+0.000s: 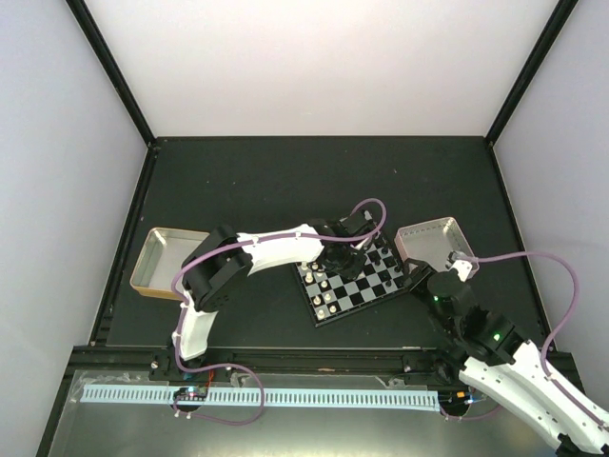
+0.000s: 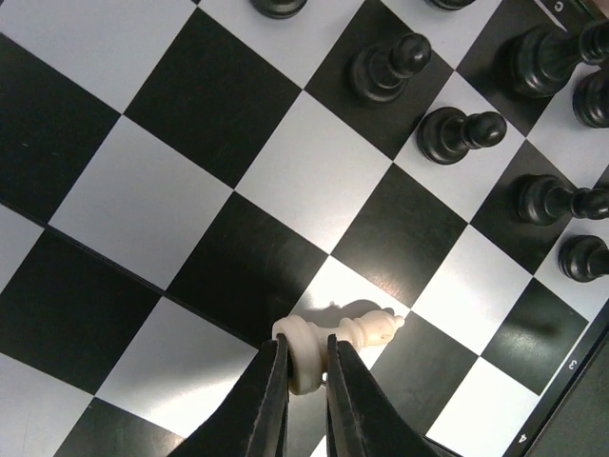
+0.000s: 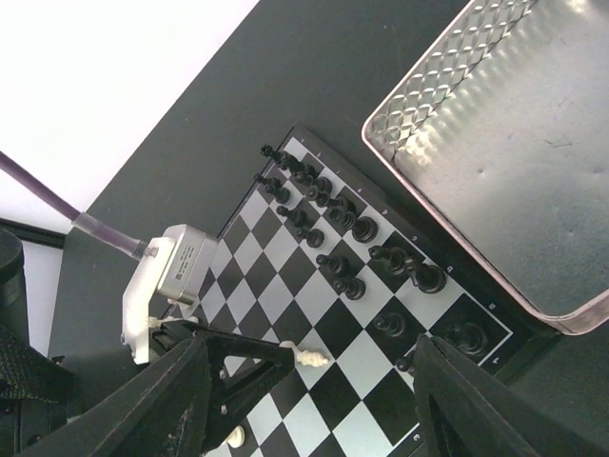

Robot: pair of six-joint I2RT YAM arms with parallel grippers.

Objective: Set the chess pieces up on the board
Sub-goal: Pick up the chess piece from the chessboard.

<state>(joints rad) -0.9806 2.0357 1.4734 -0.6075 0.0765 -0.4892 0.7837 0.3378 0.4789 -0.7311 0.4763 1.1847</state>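
Left pincer [image 2: 306,381] pinches the base of a white piece [image 2: 357,328] on a pale square of the board [image 2: 219,95]. It is lying on its side, not upright. Black pieces [image 2: 457,135] stand to the right. Right pincer [image 3: 314,367] is spread and empty, off the board's right edge.

Judgement: lift straight up and clear the neighbours. Carry to the near-left edge beside the other white pieces [image 1: 325,303]. Set the base flat and centred on one square, then release
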